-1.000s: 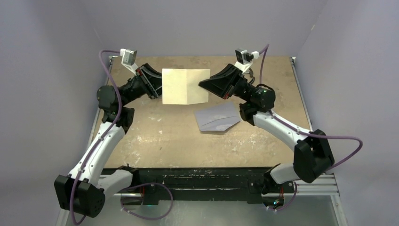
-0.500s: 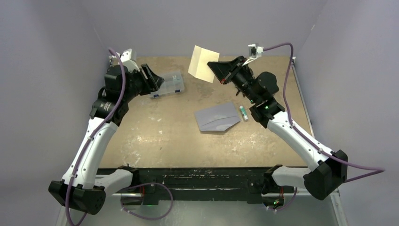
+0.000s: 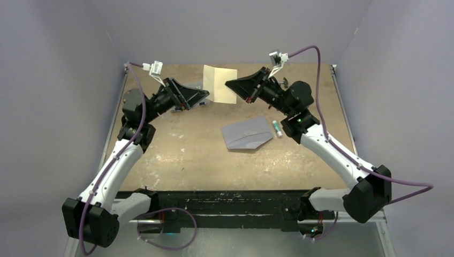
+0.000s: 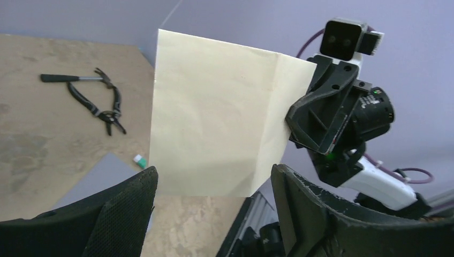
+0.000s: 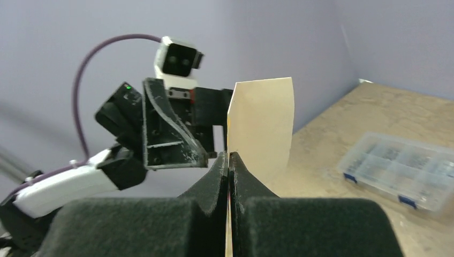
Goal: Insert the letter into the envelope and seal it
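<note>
Although the surface (image 3: 176, 155) carries the envelope (image 3: 247, 133) flat, on the right arm's side and with its long axis running roughly left to right, the letter (image 3: 219, 84) is apart from it. It hangs upright in the air over the far part, its crease running up and down. The right end effector (image 3: 227, 84) is closed tight on the letter's right edge. The left end effector (image 3: 206, 95) stands wide open and holds nothing. The letter's free left edge lies just in front of its jaws, so I judge that this arm is placed to take the next hold.
</note>
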Robot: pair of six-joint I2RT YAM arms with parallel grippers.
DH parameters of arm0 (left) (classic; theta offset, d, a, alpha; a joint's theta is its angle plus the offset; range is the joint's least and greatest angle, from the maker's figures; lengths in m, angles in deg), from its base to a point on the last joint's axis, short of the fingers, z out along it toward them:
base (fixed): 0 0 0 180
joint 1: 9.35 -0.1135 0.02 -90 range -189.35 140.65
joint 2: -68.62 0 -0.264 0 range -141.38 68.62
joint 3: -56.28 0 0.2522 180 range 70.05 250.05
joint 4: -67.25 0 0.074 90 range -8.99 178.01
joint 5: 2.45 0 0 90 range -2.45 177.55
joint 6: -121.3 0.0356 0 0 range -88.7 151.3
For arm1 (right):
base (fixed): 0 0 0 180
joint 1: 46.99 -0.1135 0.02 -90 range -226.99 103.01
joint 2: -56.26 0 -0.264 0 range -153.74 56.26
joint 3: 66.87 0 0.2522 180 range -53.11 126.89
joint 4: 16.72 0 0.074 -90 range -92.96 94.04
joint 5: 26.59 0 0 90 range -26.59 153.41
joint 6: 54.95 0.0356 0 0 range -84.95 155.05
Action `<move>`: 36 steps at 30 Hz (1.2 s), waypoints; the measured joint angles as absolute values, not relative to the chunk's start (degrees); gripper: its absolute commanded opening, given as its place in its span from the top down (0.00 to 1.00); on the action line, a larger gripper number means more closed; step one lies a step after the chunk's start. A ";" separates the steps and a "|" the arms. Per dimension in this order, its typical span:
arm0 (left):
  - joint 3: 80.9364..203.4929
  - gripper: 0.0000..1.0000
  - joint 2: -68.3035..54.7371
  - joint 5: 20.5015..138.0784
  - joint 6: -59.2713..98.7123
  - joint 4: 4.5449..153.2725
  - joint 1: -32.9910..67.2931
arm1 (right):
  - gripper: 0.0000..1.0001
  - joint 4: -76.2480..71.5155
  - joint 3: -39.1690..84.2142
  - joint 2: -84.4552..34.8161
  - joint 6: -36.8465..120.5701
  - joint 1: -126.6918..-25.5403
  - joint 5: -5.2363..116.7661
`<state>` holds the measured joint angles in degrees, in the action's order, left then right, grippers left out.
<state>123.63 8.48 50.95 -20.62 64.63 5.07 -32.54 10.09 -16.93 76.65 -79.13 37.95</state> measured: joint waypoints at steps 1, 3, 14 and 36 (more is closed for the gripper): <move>122.78 0.25 7.96 50.14 -22.54 62.07 5.20 | 1.00 -33.99 10.09 -17.25 77.64 -79.13 36.64; 121.27 0.29 7.46 48.79 -26.74 57.48 5.39 | 1.00 -36.70 10.09 -18.30 79.65 -79.20 34.67; 120.31 0.41 7.52 47.02 -31.59 50.77 5.48 | 1.00 -46.34 10.09 -25.76 89.77 -79.20 27.35; 120.31 0.84 5.51 38.25 -34.50 45.18 5.72 | 1.00 -49.42 11.44 -30.78 96.54 -79.61 23.46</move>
